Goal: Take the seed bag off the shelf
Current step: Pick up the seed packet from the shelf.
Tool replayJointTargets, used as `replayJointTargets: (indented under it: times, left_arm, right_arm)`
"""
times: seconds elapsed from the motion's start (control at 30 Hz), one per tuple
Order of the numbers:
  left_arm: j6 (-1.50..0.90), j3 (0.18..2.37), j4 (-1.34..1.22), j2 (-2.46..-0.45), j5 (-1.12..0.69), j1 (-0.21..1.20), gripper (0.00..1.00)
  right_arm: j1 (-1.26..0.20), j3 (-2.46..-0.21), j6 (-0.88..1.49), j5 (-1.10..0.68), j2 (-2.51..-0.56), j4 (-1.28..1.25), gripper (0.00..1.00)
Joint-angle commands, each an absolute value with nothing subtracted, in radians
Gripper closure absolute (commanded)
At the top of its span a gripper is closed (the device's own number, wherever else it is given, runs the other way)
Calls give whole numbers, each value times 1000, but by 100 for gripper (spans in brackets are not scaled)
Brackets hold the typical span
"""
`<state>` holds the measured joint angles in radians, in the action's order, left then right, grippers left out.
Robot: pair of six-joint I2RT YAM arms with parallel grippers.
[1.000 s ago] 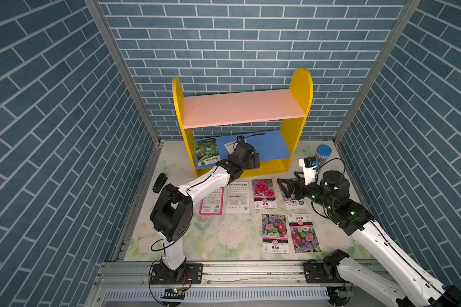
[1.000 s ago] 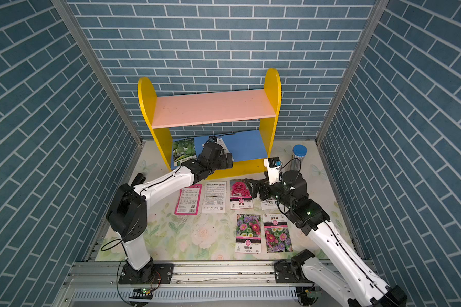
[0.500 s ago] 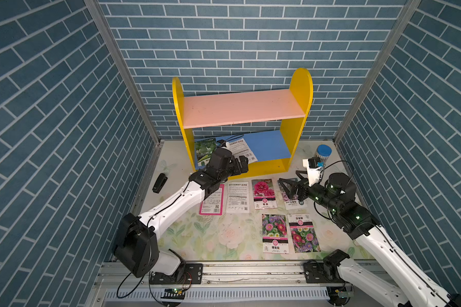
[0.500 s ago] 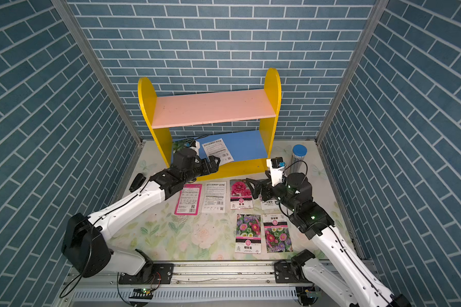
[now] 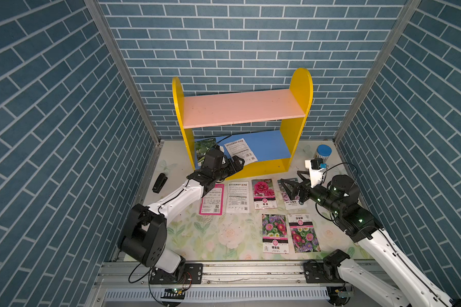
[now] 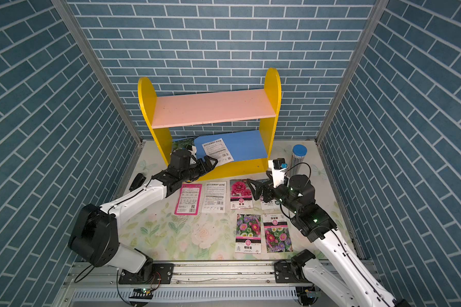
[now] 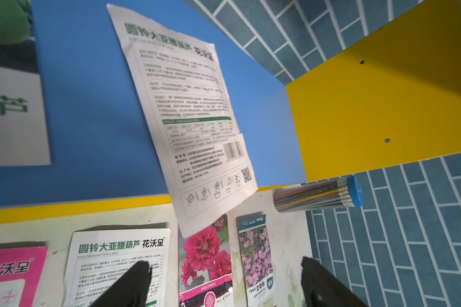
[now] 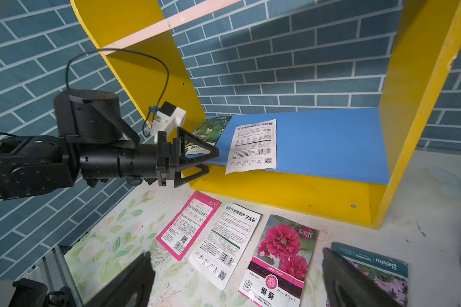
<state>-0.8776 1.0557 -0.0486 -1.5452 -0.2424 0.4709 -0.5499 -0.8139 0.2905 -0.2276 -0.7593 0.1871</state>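
The shelf stands at the back of the table. On its blue lower board lie a white seed bag printed with text, whose corner hangs over the front edge, and a green seed bag at the board's left end. My left gripper hovers open in front of the board, just below the white bag's overhanging corner. In the left wrist view its gripper holds nothing and the white seed bag lies ahead. My right gripper is open and empty above the packets on the table.
Several seed packets lie flat on the flowered mat in front of the shelf. A shiny tube with a blue lid stands right of the shelf. A small black object lies by the left wall. Brick walls close in three sides.
My left gripper has drawn back from over the blue board to its front edge, uncovering the white bag, which now overhangs that edge. The right arm has barely moved.
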Motion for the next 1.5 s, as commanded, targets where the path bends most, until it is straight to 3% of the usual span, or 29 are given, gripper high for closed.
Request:
replayJointTargets:
  times: [0.0,0.9,1.47]
  left_arm:
    - [-922,1077,-95,-1578,-258,461,9]
    - [-998,1151,-217,-1767,-308,442,39]
    - [-1010,1146,-233,-1768,-348,439,84]
  right_arm:
    - [-551,-805,296,-210,-738,190,0]
    - [-551,-816,287,-176,-710,224,0]
    - [-551,-808,293,-173,-701,230,0]
